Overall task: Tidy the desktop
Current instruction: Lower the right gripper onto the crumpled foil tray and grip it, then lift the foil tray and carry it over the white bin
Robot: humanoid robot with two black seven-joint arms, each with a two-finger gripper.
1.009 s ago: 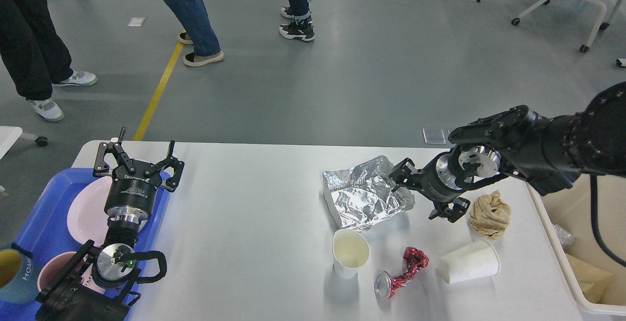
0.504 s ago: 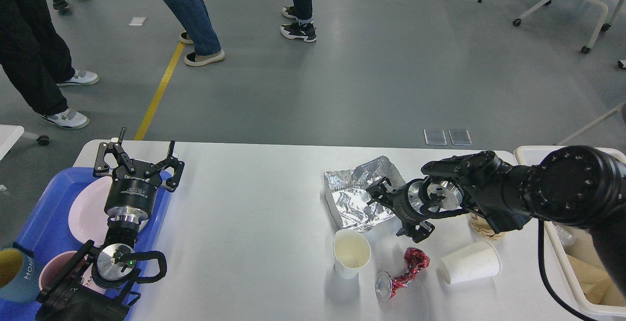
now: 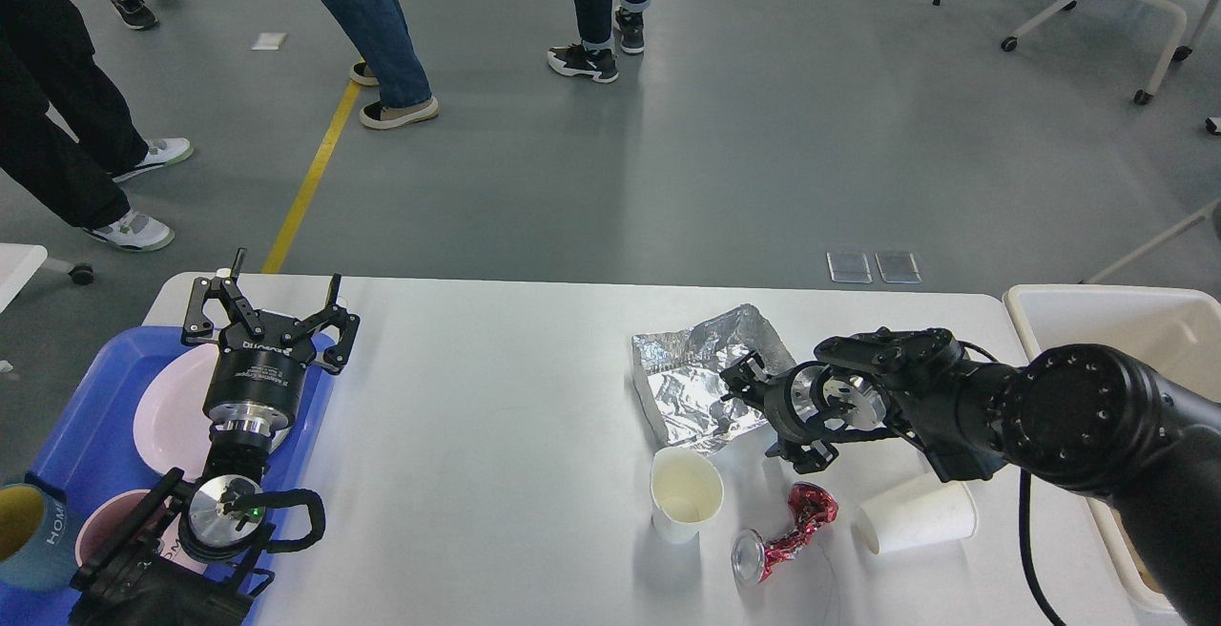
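Observation:
The white desktop (image 3: 477, 387) carries litter on its right half: a crumpled silver foil bag (image 3: 682, 383), an upright paper cup (image 3: 684, 492), a crushed red can (image 3: 784, 532) and a paper cup on its side (image 3: 918, 517). My right gripper (image 3: 768, 414) points left, low over the foil bag's right edge, jaws closing with that edge between them. My left gripper (image 3: 270, 309) stands open and empty above the far end of the blue tray (image 3: 76, 445).
On the blue tray lie a pink plate (image 3: 164, 411), a pink bowl (image 3: 100, 523) and a blue mug (image 3: 24, 535). A cream bin (image 3: 1111, 316) stands at the table's right end. People stand on the floor beyond the table.
My right arm swung left and down, taking its gripper from beside a brown paper wad to the foil bag's right edge; the arm now hides that wad. The left arm stayed still.

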